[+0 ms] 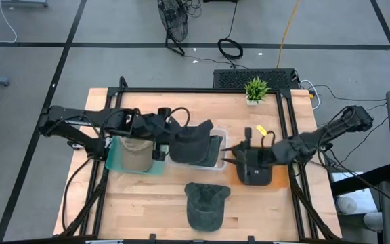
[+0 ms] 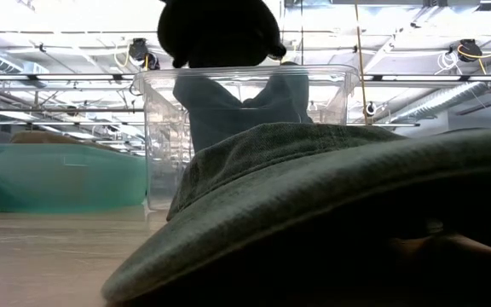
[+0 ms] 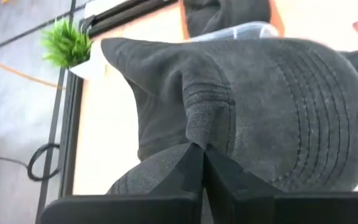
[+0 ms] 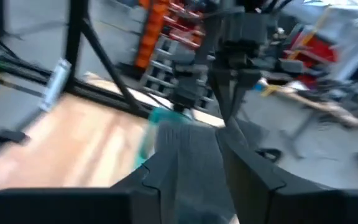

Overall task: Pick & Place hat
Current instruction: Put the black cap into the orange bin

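A dark grey hat [image 1: 193,141] hangs over the clear bin [image 1: 217,156] at mid-table, and my left gripper [image 3: 202,155] is shut on it. In the low view this hat [image 2: 220,30] hangs above the bin's rim [image 2: 160,128], and a blue-grey hat [image 2: 237,111] stands inside the bin. Near the front edge a green-grey hat [image 1: 205,203] rests on its brim. My right gripper [image 1: 230,159] hovers at the clear bin's right side, fingers apart [image 4: 197,168]. Blurred grey cloth shows past the gap. My left gripper pinches a raised fold of the dark hat's crown [image 3: 199,127] between its two fingers. The fingers slant down from the table's left. The hat hangs below and beyond them, lifted clear over the clear bin, its stitched brim [image 3: 309,106] on the far side of the hold.
A teal bin [image 1: 117,159] with a tan hat [image 1: 135,152] stands left of the clear bin. An orange bin [image 1: 279,177] at the right holds another dark hat [image 1: 254,169]. A small green plant [image 1: 256,88] stands at the far edge. Black frame rails border the table.
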Action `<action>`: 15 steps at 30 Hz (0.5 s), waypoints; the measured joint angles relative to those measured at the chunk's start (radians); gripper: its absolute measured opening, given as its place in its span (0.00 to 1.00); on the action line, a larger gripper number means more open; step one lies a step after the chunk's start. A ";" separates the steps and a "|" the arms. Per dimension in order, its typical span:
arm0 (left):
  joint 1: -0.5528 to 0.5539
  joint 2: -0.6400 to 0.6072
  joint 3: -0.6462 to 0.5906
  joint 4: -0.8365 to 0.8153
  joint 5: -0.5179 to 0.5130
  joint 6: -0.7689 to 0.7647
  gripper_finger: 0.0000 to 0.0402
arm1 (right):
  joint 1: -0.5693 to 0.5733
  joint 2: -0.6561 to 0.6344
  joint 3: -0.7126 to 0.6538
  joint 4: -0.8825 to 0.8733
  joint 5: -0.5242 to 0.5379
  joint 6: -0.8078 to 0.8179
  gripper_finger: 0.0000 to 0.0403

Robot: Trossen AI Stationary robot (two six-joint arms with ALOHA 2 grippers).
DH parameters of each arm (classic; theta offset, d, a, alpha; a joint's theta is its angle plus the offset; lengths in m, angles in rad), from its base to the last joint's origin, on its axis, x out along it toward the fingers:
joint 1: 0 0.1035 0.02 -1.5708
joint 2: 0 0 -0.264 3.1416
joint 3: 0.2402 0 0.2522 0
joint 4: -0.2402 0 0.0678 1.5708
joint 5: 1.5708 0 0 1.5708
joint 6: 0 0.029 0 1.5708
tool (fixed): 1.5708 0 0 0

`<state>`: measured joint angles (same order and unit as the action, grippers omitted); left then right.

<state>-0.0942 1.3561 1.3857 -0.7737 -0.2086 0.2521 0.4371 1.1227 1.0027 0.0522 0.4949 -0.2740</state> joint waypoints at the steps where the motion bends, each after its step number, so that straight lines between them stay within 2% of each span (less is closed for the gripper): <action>1: -0.010 0.000 0.000 0.008 -0.001 0.000 0.01 | -0.023 0.015 0.034 -0.027 -0.048 0.011 0.31; 3: -0.027 0.000 0.000 0.028 -0.001 -0.002 0.01 | -0.061 0.050 0.107 -0.103 -0.116 0.019 0.34; 8: -0.050 0.000 0.000 0.063 -0.001 0.001 0.02 | -0.162 0.162 0.308 -0.279 -0.211 0.025 0.42; 15: -0.065 0.000 0.000 0.088 -0.001 0.008 0.03 | -0.298 0.289 0.449 -0.329 -0.360 0.036 0.46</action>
<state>-0.1588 1.3560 1.3857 -0.6861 -0.2093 0.2603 0.1391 1.4116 1.4512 -0.2765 0.1345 -0.2378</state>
